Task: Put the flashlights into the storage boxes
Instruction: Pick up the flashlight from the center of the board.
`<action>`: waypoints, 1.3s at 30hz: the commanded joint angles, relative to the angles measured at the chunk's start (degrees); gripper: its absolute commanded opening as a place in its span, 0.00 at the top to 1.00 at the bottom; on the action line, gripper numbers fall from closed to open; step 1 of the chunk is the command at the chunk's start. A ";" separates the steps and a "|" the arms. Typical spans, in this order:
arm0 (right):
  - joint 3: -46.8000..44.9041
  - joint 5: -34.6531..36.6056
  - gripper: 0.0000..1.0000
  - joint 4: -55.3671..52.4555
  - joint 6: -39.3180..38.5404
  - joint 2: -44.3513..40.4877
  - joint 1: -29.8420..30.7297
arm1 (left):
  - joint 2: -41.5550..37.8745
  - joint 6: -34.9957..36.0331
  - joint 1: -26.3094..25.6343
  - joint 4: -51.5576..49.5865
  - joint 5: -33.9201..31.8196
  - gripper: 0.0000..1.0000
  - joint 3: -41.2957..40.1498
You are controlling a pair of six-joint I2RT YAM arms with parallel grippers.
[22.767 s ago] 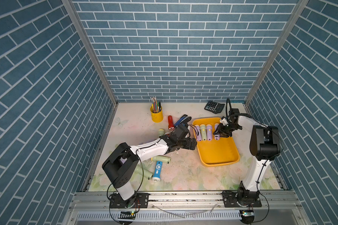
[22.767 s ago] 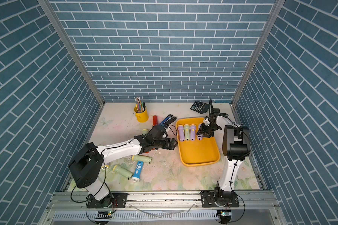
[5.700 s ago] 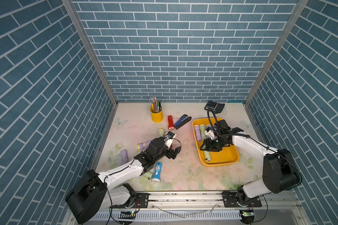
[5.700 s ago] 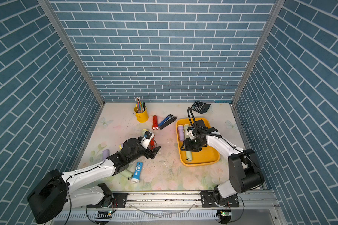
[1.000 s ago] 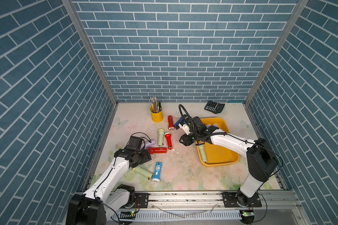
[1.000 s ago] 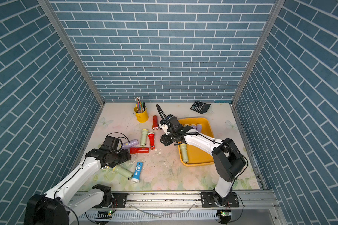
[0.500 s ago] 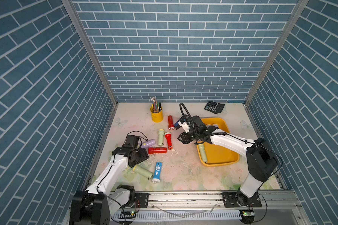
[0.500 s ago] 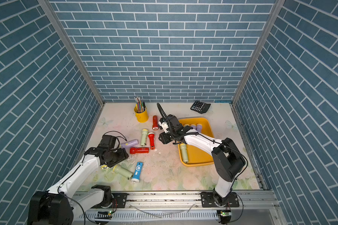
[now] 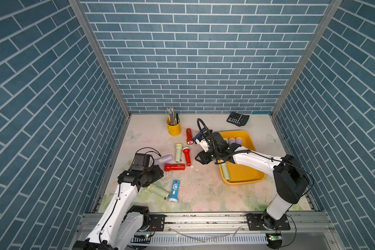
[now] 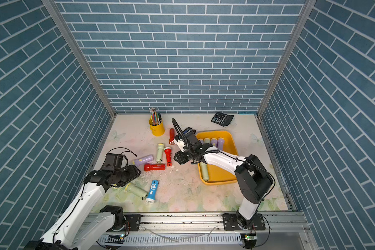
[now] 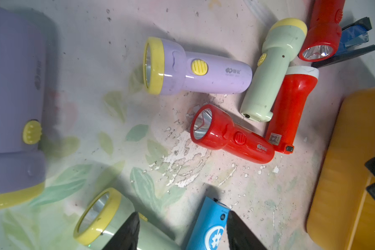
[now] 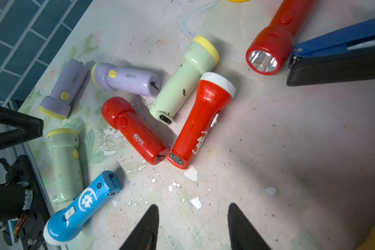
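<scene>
Right now the left pincer [image 11: 182, 214] hangs over the worktop [image 11: 258, 194], tips apart, nothing clamped. The tail of the blue flashlight [image 11: 210, 229] shows in the gap below the tips. A pale green flashlight [image 11: 95, 214] sits under one finger. The red flashlight [image 11: 232, 135] and the lilac flashlight [image 11: 197, 69] lie further ahead of it.

The right pincer [image 12: 193, 205] is also apart and empty, with bare worktop between the tips. The white-headed red flashlight [image 12: 201, 121] lies just ahead, tail toward it. The yellow tray [image 9: 245, 175] is behind the right pincer, under its arm. It holds four flashlights [image 9: 232, 140] side by side at one end and a green one [image 9: 224, 171] along the wall nearest that pincer.
</scene>
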 commanded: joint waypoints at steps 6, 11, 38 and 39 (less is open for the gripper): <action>-5.64 -2.58 0.46 7.32 -5.85 -6.73 0.13 | 2.84 0.03 -3.69 -2.84 0.85 0.36 1.29; -6.22 -5.93 0.45 4.86 -20.24 -8.76 2.13 | 2.46 -0.54 -3.70 -2.49 -0.20 0.35 1.80; 24.95 -17.63 0.36 -26.62 -85.14 17.38 17.84 | 9.94 1.88 9.29 3.59 7.95 0.27 3.68; 25.74 -18.26 0.36 -27.06 -86.25 18.29 17.90 | 10.34 1.94 9.44 3.91 8.33 0.27 3.76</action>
